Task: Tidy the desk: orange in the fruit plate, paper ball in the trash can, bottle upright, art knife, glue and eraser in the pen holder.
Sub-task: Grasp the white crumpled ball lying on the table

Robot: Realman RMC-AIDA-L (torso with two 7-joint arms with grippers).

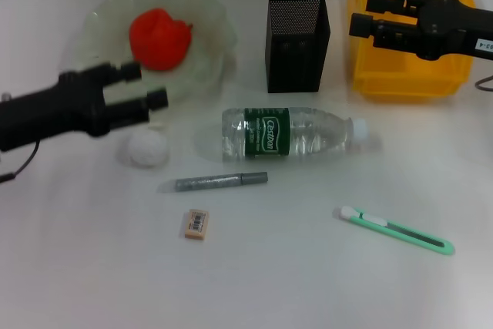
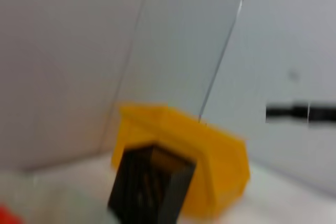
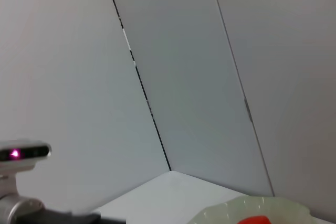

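The orange (image 1: 160,38) lies in the pale green fruit plate (image 1: 208,13) at the back left. My left gripper (image 1: 146,86) hovers open just in front of the plate, above the white paper ball (image 1: 146,147). The bottle (image 1: 293,133) lies on its side mid-desk. In front of it lie the grey glue (image 1: 221,181), the tan eraser (image 1: 196,223) and the mint-green art knife (image 1: 396,230). The black mesh pen holder (image 1: 297,32) stands beside the yellow trash can (image 1: 408,75). My right gripper (image 1: 360,13) hangs open over the trash can. The plate (image 3: 247,211) and orange (image 3: 257,220) show in the right wrist view.
A grey wall with panel seams rises behind the white desk (image 1: 92,267). The left wrist view shows the pen holder (image 2: 149,187) in front of the trash can (image 2: 210,156).
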